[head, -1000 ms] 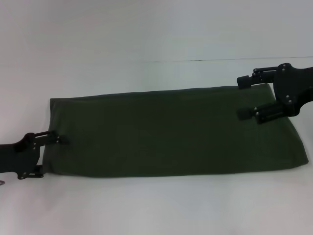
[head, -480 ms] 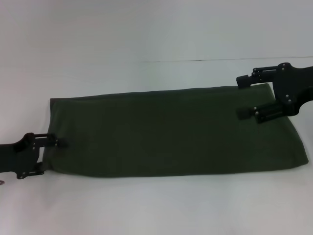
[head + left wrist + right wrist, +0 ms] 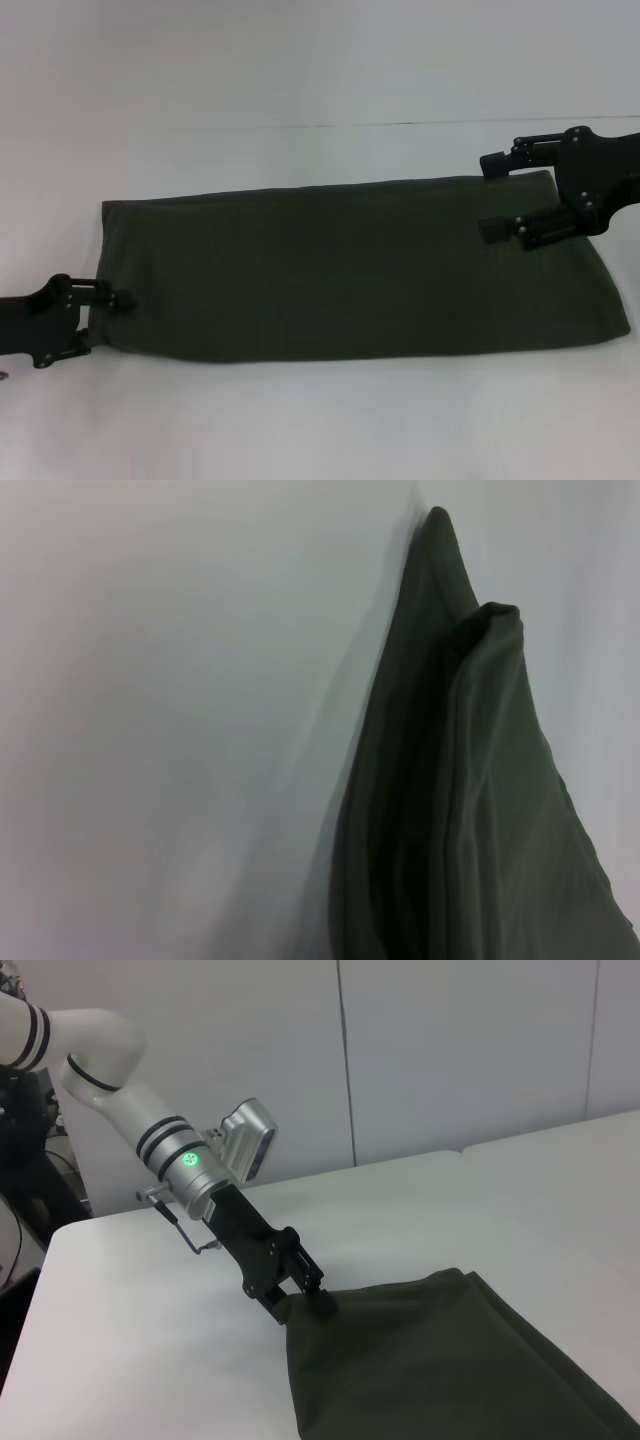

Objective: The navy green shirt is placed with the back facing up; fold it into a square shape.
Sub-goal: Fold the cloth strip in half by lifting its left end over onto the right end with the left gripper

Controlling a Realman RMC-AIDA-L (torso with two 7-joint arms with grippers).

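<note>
Currently your left gripper [image 3: 112, 300] is closing on the left end of the shirt [image 3: 340, 270], a long band flat on the table [image 3: 320, 420], while your right gripper [image 3: 492, 195] hangs spread above its right end, likely to fold crosswise.

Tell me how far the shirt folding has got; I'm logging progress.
Done: the navy green shirt already lies as a long narrow band on the table, sleeves tucked in. In hand: the left gripper is at its left end; the right gripper is open over the right end. Left: folding the band crosswise into a square.
</note>
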